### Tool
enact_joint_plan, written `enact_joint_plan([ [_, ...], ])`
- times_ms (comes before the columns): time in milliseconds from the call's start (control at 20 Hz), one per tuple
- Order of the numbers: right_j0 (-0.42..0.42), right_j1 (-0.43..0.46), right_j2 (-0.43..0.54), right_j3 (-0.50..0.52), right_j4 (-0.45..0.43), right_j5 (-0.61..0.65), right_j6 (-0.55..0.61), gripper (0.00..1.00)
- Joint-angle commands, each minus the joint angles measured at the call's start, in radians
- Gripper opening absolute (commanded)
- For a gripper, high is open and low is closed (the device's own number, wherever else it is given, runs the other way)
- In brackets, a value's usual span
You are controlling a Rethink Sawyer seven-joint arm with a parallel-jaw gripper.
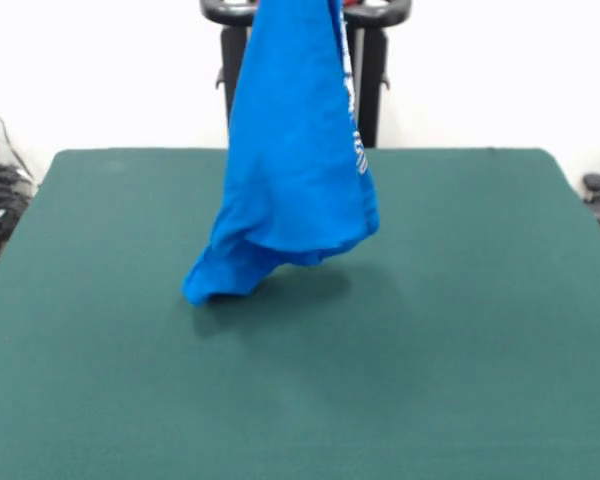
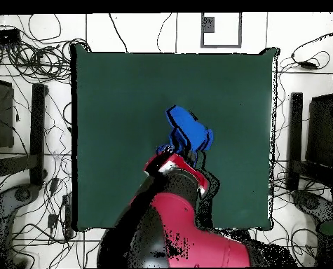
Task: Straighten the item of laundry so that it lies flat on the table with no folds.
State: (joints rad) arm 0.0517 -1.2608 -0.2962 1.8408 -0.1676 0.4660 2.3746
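Your bright blue fabric garment [image 1: 295, 150] hangs from the frame's top centre, its lowest corner touching the dark green felt tabletop [image 1: 430, 350]. The fingers are closed on the cloth. White walls behind; cables [image 2: 29, 84] litter the floor.

White printing runs down the right edge of the blue item of laundry [image 1: 295, 150] in the front view, but the cloth hangs folded and only slivers of the characters show, so none of it can be read; it may be block lettering. In the overhead view a bit of print shows on the garment. No other text or label is legible.
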Motion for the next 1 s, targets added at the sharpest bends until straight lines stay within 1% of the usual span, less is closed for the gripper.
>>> enact_joint_plan([
  [50,-0.005,0.032,0.138,0.100,-0.032,0.124,-0.150,0.00],
  [550,-0.026,0.030,0.169,0.121,-0.036,0.136,-0.157,0.00],
  [850,-0.043,0.031,0.189,0.125,-0.038,0.120,-0.146,0.00],
  [900,-0.082,0.013,0.190,0.106,-0.017,0.154,-0.183,0.00],
  [1000,-0.070,0.010,0.186,0.085,-0.013,0.188,-0.156,0.00],
])
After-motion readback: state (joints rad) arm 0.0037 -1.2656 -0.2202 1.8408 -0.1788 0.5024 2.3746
